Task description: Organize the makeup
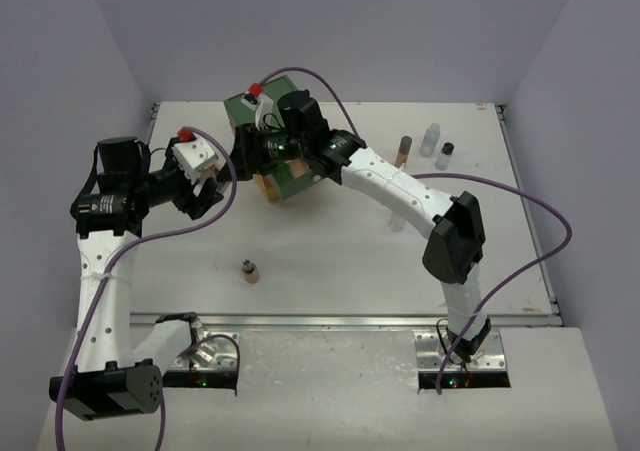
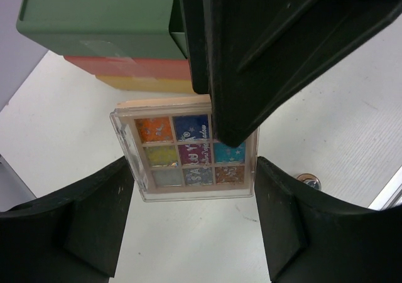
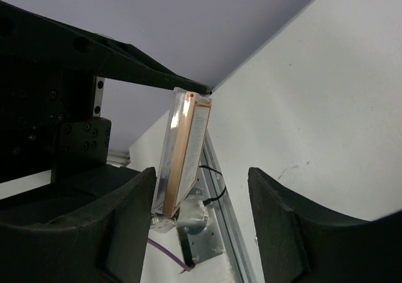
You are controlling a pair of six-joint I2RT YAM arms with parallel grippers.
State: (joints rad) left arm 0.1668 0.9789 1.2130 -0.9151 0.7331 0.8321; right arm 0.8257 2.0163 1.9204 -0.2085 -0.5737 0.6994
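palette held between two pincers, just left of the drawer box

the multicoloured palette (image 2: pixel 182 151) appears held off the table, just left of the drawer box (image 2: pixel 94 19), its colour face turned to the left wrist camera. the left gripper (image 2: pixel 191 170) looks clenched on it, each finger meeting one side edge. the right gripper (image 3: pixel 201 173) is partly open and closing, with nothing gripped yet. the palette shows edge-on inside its gap, close to one finger and apart from the other. its flat faces point toward the right fingers and its length runs along their reach, so a squeeze would land on the faces. the right arm is the free one; it likely needs a small sideways shift to centre first. small bottles (image 1: pixel 430 139) stand well to the right of the box.
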